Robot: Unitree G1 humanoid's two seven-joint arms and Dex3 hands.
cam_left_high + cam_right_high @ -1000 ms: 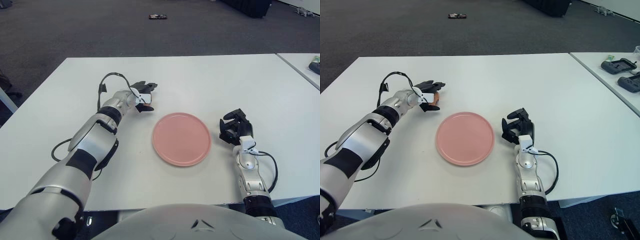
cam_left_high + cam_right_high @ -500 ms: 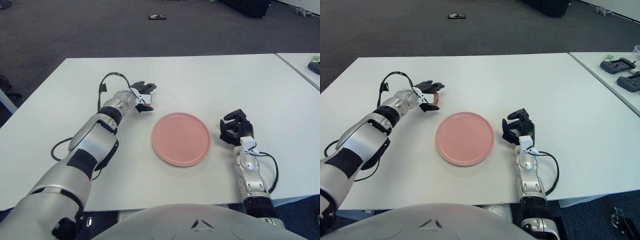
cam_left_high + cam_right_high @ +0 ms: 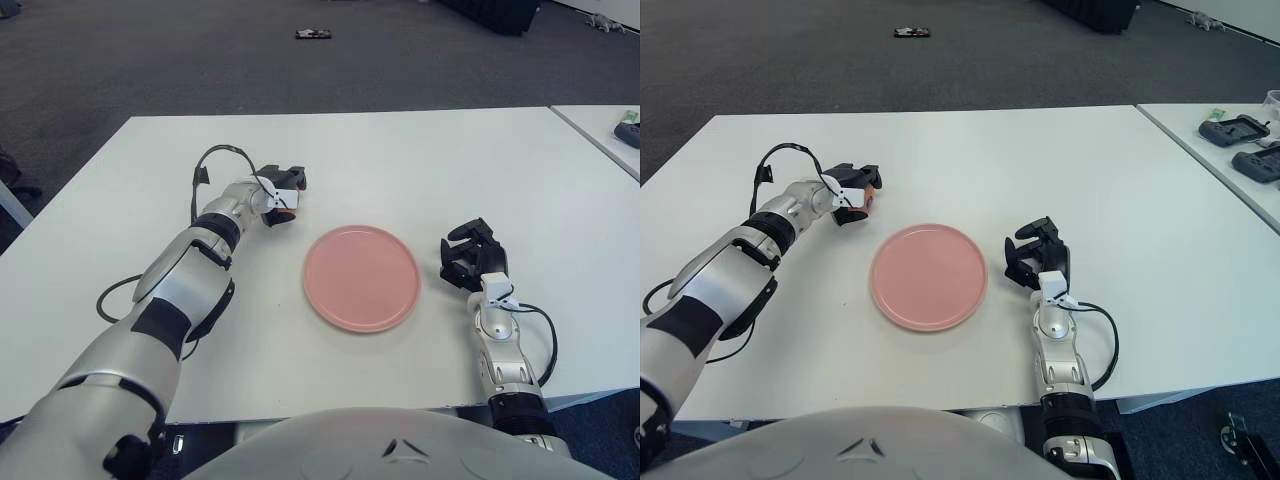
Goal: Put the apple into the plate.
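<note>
The left robot hand [image 3: 282, 194] reaches out over the white bench [image 3: 420, 160], its dark fingers curled tight around the apple [image 3: 868, 195], of which only a sliver of red-orange peeks out. That puts the apple up and to the left of the pink plate [image 3: 361, 277], near it but apart. The right robot hand [image 3: 470, 256] shows just right of the plate, fingers curled, holding nothing.

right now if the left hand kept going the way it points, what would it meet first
The left hand, fingers closed around the apple, points right and away along the table. The way looks free; the plate lies nearer the robot, though depth is unclear.
</note>
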